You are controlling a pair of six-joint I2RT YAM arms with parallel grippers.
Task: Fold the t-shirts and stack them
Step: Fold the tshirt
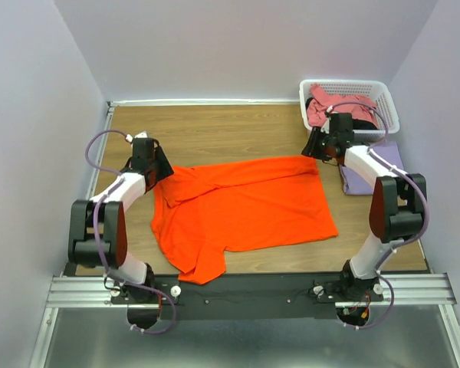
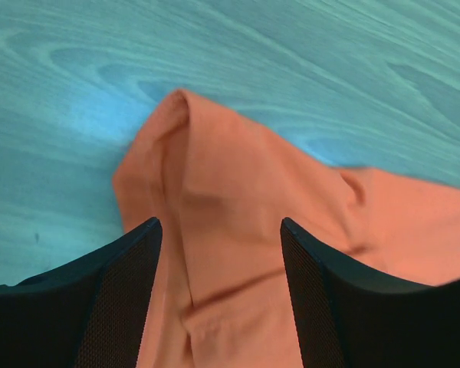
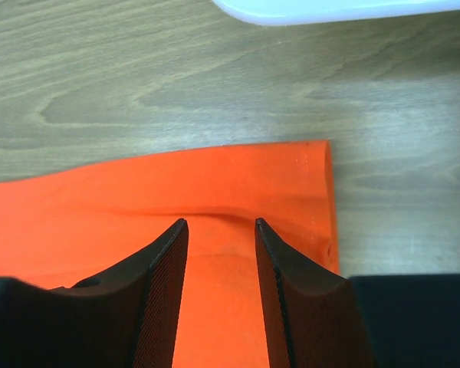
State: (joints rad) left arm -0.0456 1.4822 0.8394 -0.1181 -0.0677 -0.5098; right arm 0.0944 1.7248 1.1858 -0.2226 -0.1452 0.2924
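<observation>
Nearest, along the near edge, a metal rail holds the bases of two robot arms, which reach out over a wooden table. Between them an orange t-shirt lies spread across the middle of the table, hem to the right, neck to the left, one sleeve trailing toward the rail. The left gripper hangs over the shirt's far left shoulder, its fingers spread wide with rumpled orange cloth below them and nothing pinched. The right gripper sits over the far right hem corner, its fingers parted more narrowly, flat cloth showing through the gap; it does not appear to grip anything either. The shirt looks laid out but only partly folded. To fold it well, I judge the bunched shoulder under the left gripper should be smoothed first, since a fold is doubled over there, while the hem side already lies flat. Both grippers should then take the far edge at matching points and carry it toward the rail together, low and level, so the cloth does not skew. Just behind the right gripper stands a white lattice basket holding a pink t-shirt and something dark I cannot make out. A lavender t-shirt lies folded just right of the orange one, partly under the right arm, which could drag it when swinging. Grey walls close in on three sides.
</observation>
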